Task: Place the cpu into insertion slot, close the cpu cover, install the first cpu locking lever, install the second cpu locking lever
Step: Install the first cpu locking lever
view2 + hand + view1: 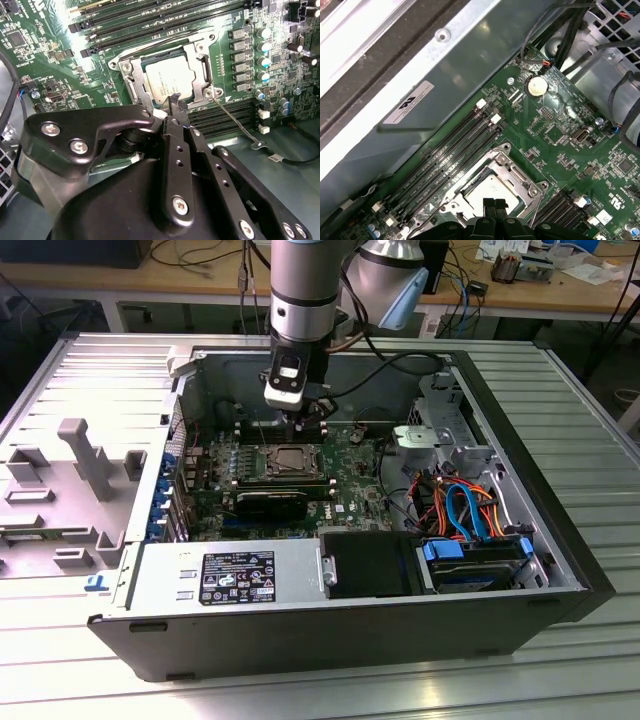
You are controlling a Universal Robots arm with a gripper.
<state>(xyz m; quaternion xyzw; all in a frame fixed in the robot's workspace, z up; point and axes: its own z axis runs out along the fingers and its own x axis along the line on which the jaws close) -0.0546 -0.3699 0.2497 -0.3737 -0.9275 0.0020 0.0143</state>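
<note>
We judge the cpu (167,82) seated in the insertion slot (121,65), cpu cover (199,67) down, one locking lever (235,120) unlatched, our gripper (492,207) pinched together, empty

Open dark computer case (300,645) on a ribbed metal table (590,420), with a grey plastic fixture (80,455) beside it at the exterior view's left. Inside the case: labelled silver power supply (230,575), blue-bracketed drive (470,570), orange and blue cables (465,505). On the green board (560,145): long black memory slots (450,145), coin cell battery (536,86), row of capacitors (263,47).
</note>
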